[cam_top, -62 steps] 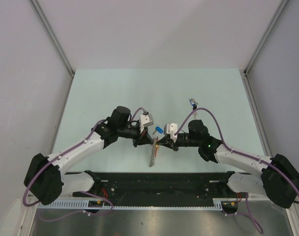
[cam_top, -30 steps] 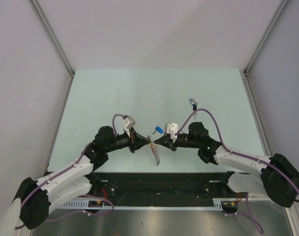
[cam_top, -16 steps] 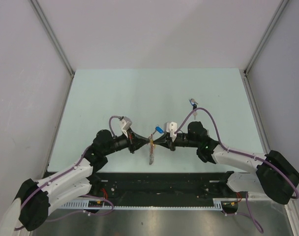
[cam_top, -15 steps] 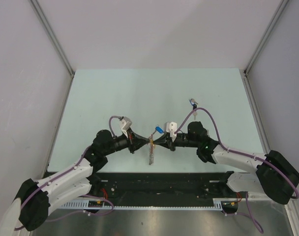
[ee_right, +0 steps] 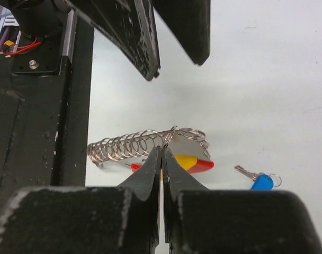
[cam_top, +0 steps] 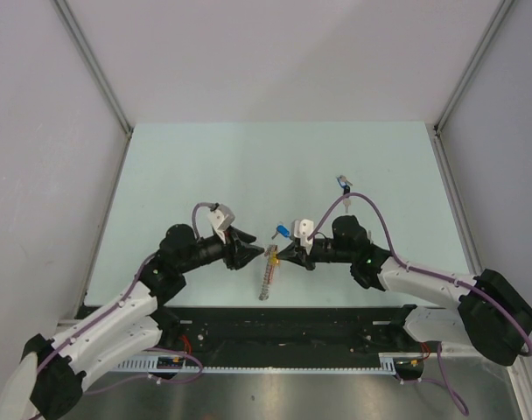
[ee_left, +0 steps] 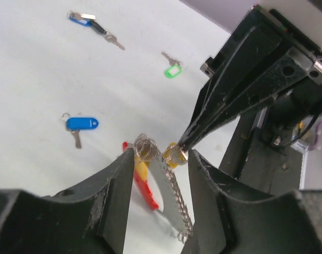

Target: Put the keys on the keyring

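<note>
Nearest the arm bases, the keyring (cam_top: 266, 276) is trailing its silver coiled strand toward the near edge of the table (cam_top: 205, 166). Its ringed end is pointing away from the bases. Whether the strand is resting flat or being lifted at that end is not clear.

At the keyring's far end, the right gripper (cam_top: 278, 252) is coming in from the keyring's right. Its fingers are pressing fully together and pinching the wire where the coil meets a small cluster of loops. A yellow piece (ee_right: 183, 161) and the red curved band (ee_left: 144, 182) are sitting just below that pinch, on the keyring.

On the keyring's left, the left gripper (cam_top: 254, 249) is standing with its fingers apart, gripping nothing. In its wrist view the looped end of the keyring is sitting in the gap between the two fingers (ee_left: 116, 185), close to the left one. Whether it is touching that finger cannot be told.

Just beyond the keyring's ringed end, a blue-headed key (cam_top: 283, 232) is lying on the table, apart from both grippers. Farther from the keyring, a green-headed key (ee_left: 172, 70) is lying alone.

Farthest from the keyring, beyond and to its right, a small group of keys with blue and dark heads (cam_top: 343, 184) is lying together near the right arm's purple cable (cam_top: 371, 203).
</note>
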`<act>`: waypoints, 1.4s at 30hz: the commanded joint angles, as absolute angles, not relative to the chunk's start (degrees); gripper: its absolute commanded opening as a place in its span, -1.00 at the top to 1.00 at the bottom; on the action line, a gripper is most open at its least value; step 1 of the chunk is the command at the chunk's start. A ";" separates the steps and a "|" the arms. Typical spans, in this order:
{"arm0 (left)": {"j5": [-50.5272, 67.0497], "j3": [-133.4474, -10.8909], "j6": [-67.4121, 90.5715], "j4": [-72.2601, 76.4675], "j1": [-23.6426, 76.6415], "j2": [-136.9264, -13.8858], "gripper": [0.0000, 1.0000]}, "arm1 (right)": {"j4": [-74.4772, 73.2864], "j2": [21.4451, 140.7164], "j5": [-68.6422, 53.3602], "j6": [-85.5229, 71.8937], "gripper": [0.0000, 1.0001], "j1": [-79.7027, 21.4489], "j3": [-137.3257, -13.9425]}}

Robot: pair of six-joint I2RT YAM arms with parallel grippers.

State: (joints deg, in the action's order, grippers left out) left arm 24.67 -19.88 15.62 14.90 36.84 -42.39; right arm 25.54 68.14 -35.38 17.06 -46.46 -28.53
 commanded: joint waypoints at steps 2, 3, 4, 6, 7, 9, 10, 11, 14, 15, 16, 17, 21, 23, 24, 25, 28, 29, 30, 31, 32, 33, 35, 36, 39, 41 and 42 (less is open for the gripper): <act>30.40 -32.59 0.21 -2.52 36.65 -44.81 -0.03 | 23.03 66.89 -36.21 20.04 1.00 -45.70 -32.52; 32.06 -36.61 -2.43 -7.60 36.65 -47.26 -0.04 | 22.33 66.80 -36.21 20.65 1.00 -45.44 -33.04; 32.86 -38.56 -4.64 -9.73 36.74 -48.42 -0.04 | 21.37 66.88 -36.56 20.92 1.00 -45.18 -33.83; 34.27 -43.47 -11.67 -14.04 36.48 -52.01 -0.13 | 20.57 66.88 -36.82 21.53 1.00 -44.91 -34.54; 36.28 -44.98 -14.13 -17.63 36.30 -53.42 -0.17 | 20.13 66.97 -37.26 21.71 1.00 -44.74 -34.89; 38.83 -48.67 -21.86 -20.38 35.69 -55.54 -0.26 | 19.08 67.23 -37.44 22.23 1.00 -44.47 -36.03; 41.89 -49.65 -24.06 -22.48 35.16 -57.72 -0.29 | 18.55 67.24 -37.53 22.67 1.00 -44.47 -36.38; 44.10 -50.53 -28.00 -23.11 34.63 -58.70 -0.32 | 18.37 67.41 -37.53 22.94 1.00 -44.30 -37.08; 51.81 -53.52 -34.16 -26.26 31.74 -62.92 -0.40 | 16.79 68.20 -37.79 23.73 1.00 -43.86 -38.84; 53.33 -54.92 -35.23 -26.89 30.34 -63.80 -0.42 | 16.44 68.38 -37.79 23.99 1.00 -43.77 -39.28; 54.74 -55.45 -36.38 -27.42 29.71 -64.77 -0.47 | 15.74 68.64 -38.14 24.17 1.00 -43.68 -39.55; 56.06 -55.98 -38.47 -28.55 29.36 -66.69 -0.55 | 15.65 68.99 -38.14 24.43 1.00 -43.68 -39.81; 58.00 -58.44 -41.22 -32.07 29.00 -71.97 -0.43 | 15.64 70.22 -38.67 24.52 1.00 -43.59 -40.60; 58.88 -58.01 -40.52 -31.73 28.92 -73.47 -0.31 | 15.47 70.49 -38.94 24.61 1.00 -43.59 -40.69; 59.23 -57.14 -39.65 -29.90 29.00 -73.65 -0.25 | 15.47 70.66 -39.02 24.61 1.00 -43.68 -40.69; 59.33 -56.78 -38.94 -29.19 29.00 -73.83 -0.19 | 15.47 70.66 -38.94 24.61 1.00 -43.59 -40.78; 58.63 -55.55 -36.04 -26.29 29.09 -73.74 -0.04 | 15.47 71.10 -38.85 24.61 1.00 -43.51 -40.78; 58.45 -55.29 -34.82 -25.76 29.09 -73.57 0.04 | 15.56 71.10 -38.85 24.52 1.00 -43.59 -40.69; 58.10 -54.76 -34.37 -25.14 29.27 -73.48 0.07 | 15.64 71.36 -38.93 24.43 1.00 -43.59 -40.69; 57.23 -54.49 -33.84 -24.44 29.53 -73.30 0.10 | 15.82 71.45 -39.02 24.43 1.00 -43.59 -40.78; 57.04 -54.41 -33.75 -24.52 29.79 -73.39 0.17 | 15.91 71.54 -39.02 24.35 1.00 -43.59 -40.78; 56.69 -54.32 -33.84 -24.78 30.58 -73.56 0.18 | 16.00 71.46 -38.94 24.35 1.00 -43.59 -40.78; 55.47 -54.23 -34.01 -25.40 31.55 -74.00 0.21 | 16.00 71.54 -38.94 24.26 1.00 -43.51 -40.69; 54.85 -54.23 -34.01 -25.57 32.34 -74.35 0.22 | 16.00 71.63 -38.94 24.26 1.00 -43.59 -40.78; 53.26 -54.49 -33.84 -26.37 33.22 -75.41 0.29 | 16.00 71.54 -38.50 24.08 1.00 -43.51 -40.78; 52.65 -54.49 -33.14 -26.19 33.31 -75.85 0.33 | 16.08 71.46 -38.06 23.64 1.00 -43.42 -40.78; 52.47 -54.41 -32.96 -25.93 33.40 -75.94 0.33 | 16.17 71.37 -37.71 23.56 1.00 -43.50 -40.78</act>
State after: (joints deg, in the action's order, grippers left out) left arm 53.58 -54.43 -33.36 -25.87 32.99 -75.13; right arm 14.44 71.42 -37.98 24.03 -43.68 -38.17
